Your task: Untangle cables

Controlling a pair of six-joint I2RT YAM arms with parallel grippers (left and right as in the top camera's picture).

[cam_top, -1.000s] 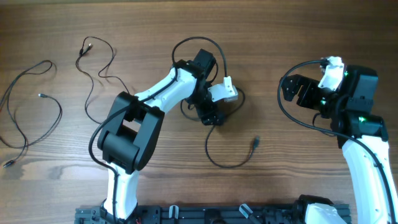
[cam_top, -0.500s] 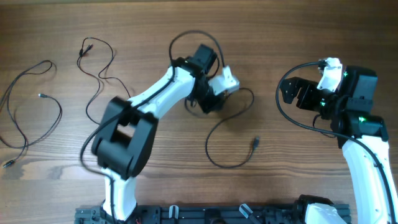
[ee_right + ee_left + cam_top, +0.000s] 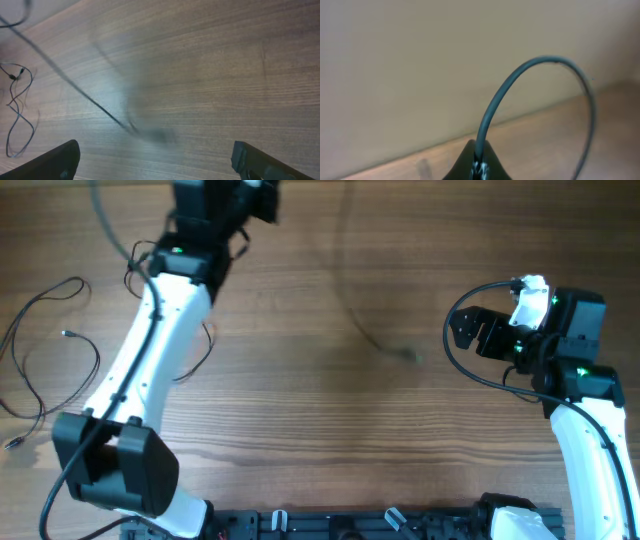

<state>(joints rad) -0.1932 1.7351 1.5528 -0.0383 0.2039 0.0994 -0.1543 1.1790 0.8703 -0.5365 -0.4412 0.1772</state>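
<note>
My left gripper (image 3: 480,169) is shut on a thin black cable (image 3: 535,67), which arcs up out of the jaws and down to the right. From overhead, the left gripper (image 3: 258,196) is raised at the top edge, left of centre. The held cable (image 3: 378,342) trails from it as a faint motion-blurred streak over the middle of the table. A second cable (image 3: 40,365) lies in loose waves at the far left. A third cable (image 3: 133,262) is partly hidden behind the left arm. My right gripper (image 3: 160,165) hangs open over bare wood, with the blurred held cable (image 3: 90,97) ahead of it.
The wooden table (image 3: 330,440) fills the overhead view. The left arm (image 3: 150,350) slants from its base at the lower left up to the top edge. The right arm (image 3: 575,380) stands at the right with its own thick black lead (image 3: 455,355) looping beside it.
The left gripper shut on the cable at the table's middle, then the arm swung up and left to the far edge, lifting it. The cable's loop is now a blurred streak. The right arm stayed still.
</note>
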